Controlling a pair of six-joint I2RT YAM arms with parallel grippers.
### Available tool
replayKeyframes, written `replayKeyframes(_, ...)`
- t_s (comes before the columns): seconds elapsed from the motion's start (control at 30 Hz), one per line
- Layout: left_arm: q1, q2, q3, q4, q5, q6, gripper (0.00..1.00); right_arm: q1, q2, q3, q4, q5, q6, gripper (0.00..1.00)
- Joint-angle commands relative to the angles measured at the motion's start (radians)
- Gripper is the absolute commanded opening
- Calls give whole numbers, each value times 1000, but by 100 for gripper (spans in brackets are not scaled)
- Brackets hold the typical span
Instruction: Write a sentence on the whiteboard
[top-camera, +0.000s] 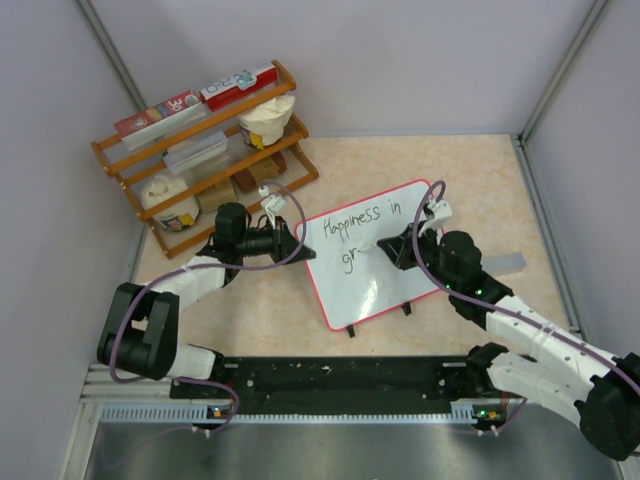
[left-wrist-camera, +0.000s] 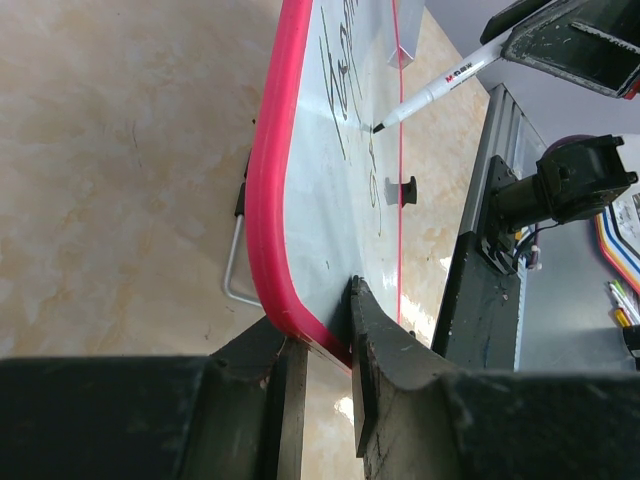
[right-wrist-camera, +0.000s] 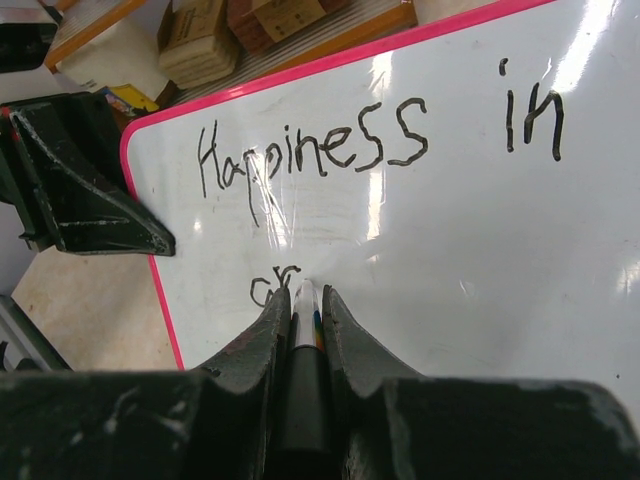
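The whiteboard (top-camera: 395, 275) stands tilted on its feet at mid-table, glossy white with a red rim (left-wrist-camera: 262, 200). On it the sentence (right-wrist-camera: 320, 150) reads "Happiness in", with "gr" (right-wrist-camera: 272, 285) started on a second line. My left gripper (left-wrist-camera: 325, 330) is shut on the board's left edge, one finger on each face. My right gripper (right-wrist-camera: 305, 300) is shut on a white marker (left-wrist-camera: 440, 85) with a black tip. The tip touches the board just right of the "gr". In the top view the left gripper (top-camera: 300, 243) and the right gripper (top-camera: 395, 245) flank the writing.
A wooden shelf rack (top-camera: 200, 140) with boxes, bowls and containers stands at the back left, close behind the left arm. A grey block (top-camera: 505, 263) lies to the right of the board. Walls enclose the table on three sides. The black base rail (top-camera: 340, 375) runs along the near edge.
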Motion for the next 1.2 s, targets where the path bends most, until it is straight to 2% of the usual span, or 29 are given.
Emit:
replayKeyframes(0.0, -27, 11, -22, -45, -51, 153, 0, -9, 11, -12, 33, -2, -20, 0)
replayKeyframes(0.53, -27, 9, -22, -42, -49, 153, 0, -9, -15, -35, -2, -46, -28, 0)
replayKeyframes(1.17, -27, 9, -21, -43, -49, 153, 0, -32, -21, -12, -5, 35, -16, 0)
